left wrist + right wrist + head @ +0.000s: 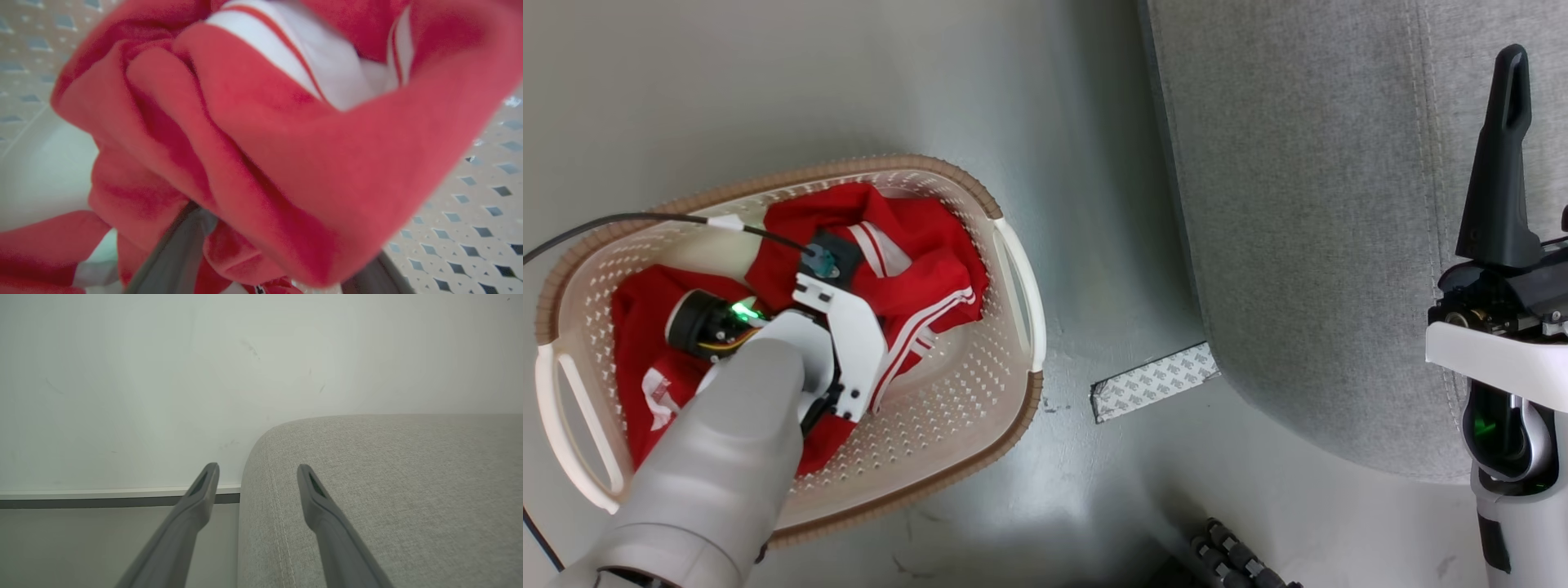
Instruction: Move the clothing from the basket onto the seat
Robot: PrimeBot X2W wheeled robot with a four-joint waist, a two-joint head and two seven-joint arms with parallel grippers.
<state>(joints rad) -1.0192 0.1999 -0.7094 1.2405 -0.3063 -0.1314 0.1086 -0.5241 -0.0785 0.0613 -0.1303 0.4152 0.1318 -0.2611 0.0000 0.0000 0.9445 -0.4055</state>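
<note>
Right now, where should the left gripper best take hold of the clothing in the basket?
Likely best: pinch the raised red fold atop the clothing, coming straight down into the basket: it bunches upward, and the open left gripper straddles it.

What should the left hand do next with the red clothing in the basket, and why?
Probably close the left hand. Its fingers stand open inside the basket, with a thick fold of the red clothing between them, so a grip looks ready. Lifting should wait until the fold is pinched.
</note>
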